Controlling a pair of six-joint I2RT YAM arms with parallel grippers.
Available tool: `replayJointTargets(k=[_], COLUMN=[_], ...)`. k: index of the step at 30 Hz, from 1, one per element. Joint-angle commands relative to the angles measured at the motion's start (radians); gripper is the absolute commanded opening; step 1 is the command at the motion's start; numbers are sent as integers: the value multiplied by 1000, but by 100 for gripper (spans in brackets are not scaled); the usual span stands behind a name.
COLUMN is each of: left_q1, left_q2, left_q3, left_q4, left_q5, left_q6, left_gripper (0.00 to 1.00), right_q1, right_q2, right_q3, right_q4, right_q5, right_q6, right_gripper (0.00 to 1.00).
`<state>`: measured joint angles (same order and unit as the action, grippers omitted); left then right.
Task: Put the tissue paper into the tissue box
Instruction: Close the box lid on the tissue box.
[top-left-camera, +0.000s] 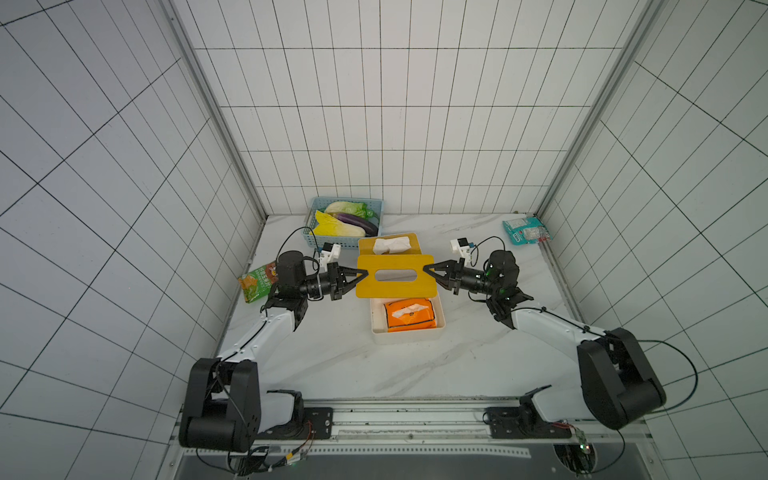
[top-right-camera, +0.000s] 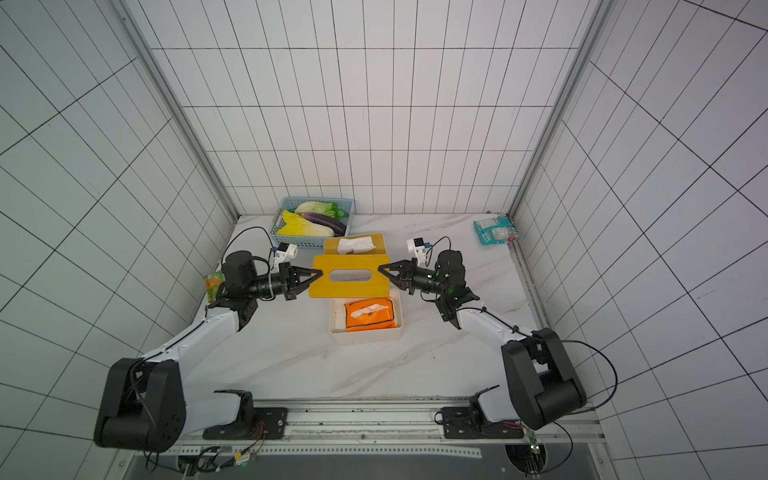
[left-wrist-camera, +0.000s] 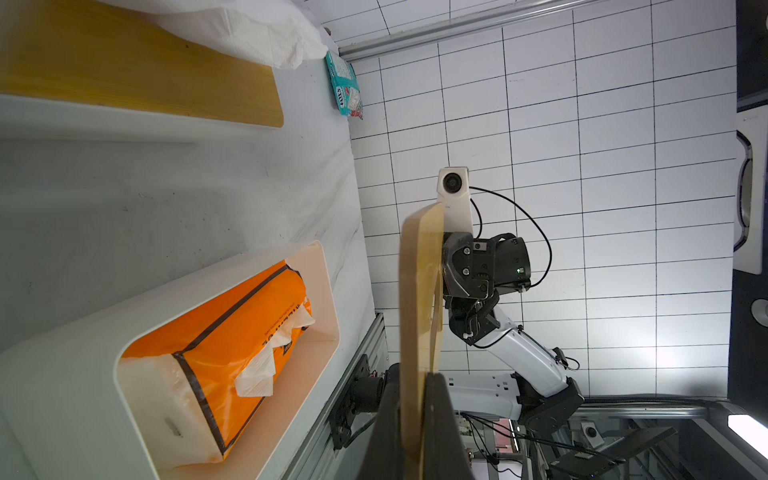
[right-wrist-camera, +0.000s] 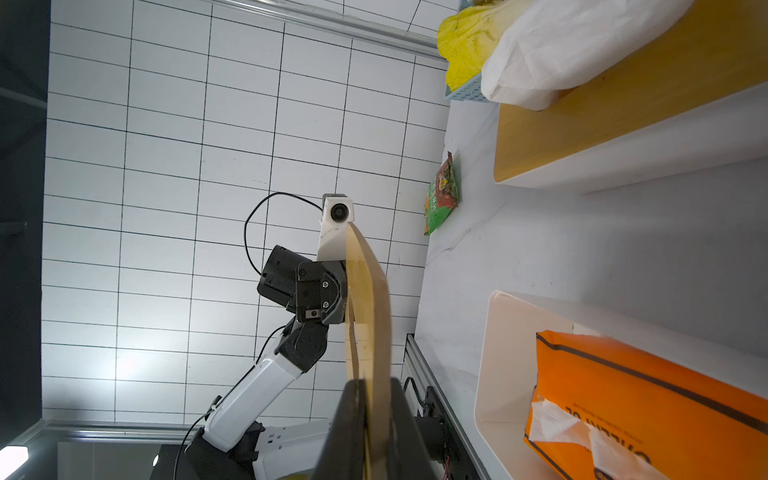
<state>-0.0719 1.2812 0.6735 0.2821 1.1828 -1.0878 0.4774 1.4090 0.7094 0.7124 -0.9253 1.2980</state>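
An orange tissue paper pack (top-left-camera: 409, 316) (top-right-camera: 369, 316) lies inside the open white tissue box (top-left-camera: 407, 334) (top-right-camera: 365, 334), with a white sheet poking out of its top. Just behind the box, a yellow wooden lid (top-left-camera: 397, 289) (top-right-camera: 349, 289) with an oval slot hangs level above the table. My left gripper (top-left-camera: 365, 272) (left-wrist-camera: 415, 386) is shut on the lid's left edge. My right gripper (top-left-camera: 426, 270) (right-wrist-camera: 370, 386) is shut on its right edge. In the wrist views the lid (left-wrist-camera: 417, 291) (right-wrist-camera: 368, 311) shows edge-on, with the pack (left-wrist-camera: 232, 332) (right-wrist-camera: 644, 407) beside it.
A second box with a wooden top (top-left-camera: 365, 243) and a loose white tissue (top-left-camera: 390, 245) stands behind the lid. A blue basket (top-left-camera: 332, 241) of vegetables sits at the back. A green snack packet (top-left-camera: 257, 282) lies far left, a teal packet (top-left-camera: 525, 230) far right.
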Motion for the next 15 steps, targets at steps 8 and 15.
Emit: replayJointTargets(k=[8,15], left_q1=[-9,-8], left_q2=[-51,-134], left_q3=[33,99], left_q4=[-244,-504], left_q5=[-107,-232], left_q6=[230,423], left_gripper=[59,72], right_q1=[-4,-66], right_q2=[-30,-45], right_q3=[57,85], right_q4=[-178,-322], right_q5=[-90,-160], right_q6=[-137,-208], right_gripper=[0,0])
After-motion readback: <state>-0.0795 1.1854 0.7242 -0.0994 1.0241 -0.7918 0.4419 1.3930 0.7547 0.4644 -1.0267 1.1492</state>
